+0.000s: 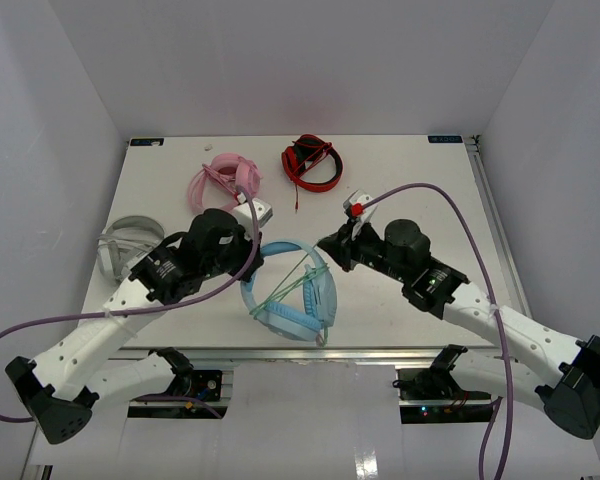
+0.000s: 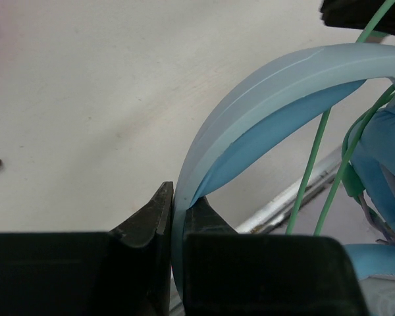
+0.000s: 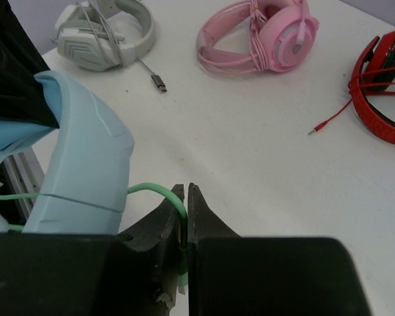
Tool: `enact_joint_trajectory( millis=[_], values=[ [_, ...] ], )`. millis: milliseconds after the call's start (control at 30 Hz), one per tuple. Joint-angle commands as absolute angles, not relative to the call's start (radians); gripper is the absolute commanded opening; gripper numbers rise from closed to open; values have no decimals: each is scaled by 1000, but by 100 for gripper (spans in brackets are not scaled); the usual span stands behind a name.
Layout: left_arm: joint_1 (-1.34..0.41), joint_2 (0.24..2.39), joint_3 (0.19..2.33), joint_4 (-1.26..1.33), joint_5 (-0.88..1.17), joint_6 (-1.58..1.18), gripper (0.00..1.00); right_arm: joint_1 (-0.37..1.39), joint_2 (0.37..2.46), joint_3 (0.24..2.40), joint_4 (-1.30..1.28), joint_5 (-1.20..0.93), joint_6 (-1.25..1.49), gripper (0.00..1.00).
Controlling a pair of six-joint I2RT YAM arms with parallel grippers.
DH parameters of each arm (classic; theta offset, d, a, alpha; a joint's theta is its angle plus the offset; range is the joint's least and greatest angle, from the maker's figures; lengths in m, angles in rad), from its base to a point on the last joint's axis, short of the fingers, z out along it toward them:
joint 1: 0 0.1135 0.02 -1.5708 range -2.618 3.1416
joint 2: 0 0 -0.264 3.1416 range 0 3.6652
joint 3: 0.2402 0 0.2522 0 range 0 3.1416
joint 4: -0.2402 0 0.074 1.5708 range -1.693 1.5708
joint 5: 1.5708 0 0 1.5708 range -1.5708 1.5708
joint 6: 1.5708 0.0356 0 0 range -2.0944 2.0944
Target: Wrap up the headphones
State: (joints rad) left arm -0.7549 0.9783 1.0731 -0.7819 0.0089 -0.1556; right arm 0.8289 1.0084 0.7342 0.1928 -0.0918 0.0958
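The light blue headphones are held in the air above the table's front middle, with the pale green cable strung across the band. My left gripper is shut on the headband, which runs between its jaws in the left wrist view; the green cable crosses beside the blue ear cup. My right gripper is shut on the green cable, close to its plug end, next to the headband in the right wrist view.
A pink headset and a red headset lie at the back. A grey-white headset lies at the left edge. The table's front edge and metal rail run just below the blue headphones.
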Motion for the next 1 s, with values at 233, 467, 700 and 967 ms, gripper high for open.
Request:
enact_joint_trajectory(
  millis=[233, 467, 700, 967],
  values=[
    [-785, 1119, 1151, -663, -496, -33, 0, 795, 1081, 877, -68, -214, 66, 8],
    [-793, 1212, 1140, -616, -647, 39, 0, 789, 1260, 1011, -179, -232, 46, 8],
    [-793, 1250, 1134, -608, -680, 42, 0, 761, 1364, 1038, -174, -282, 87, 8],
    [-793, 1205, 1042, -495, -797, 108, 0, 673, 1397, 1047, -152, -513, 119, 10]
  ],
)
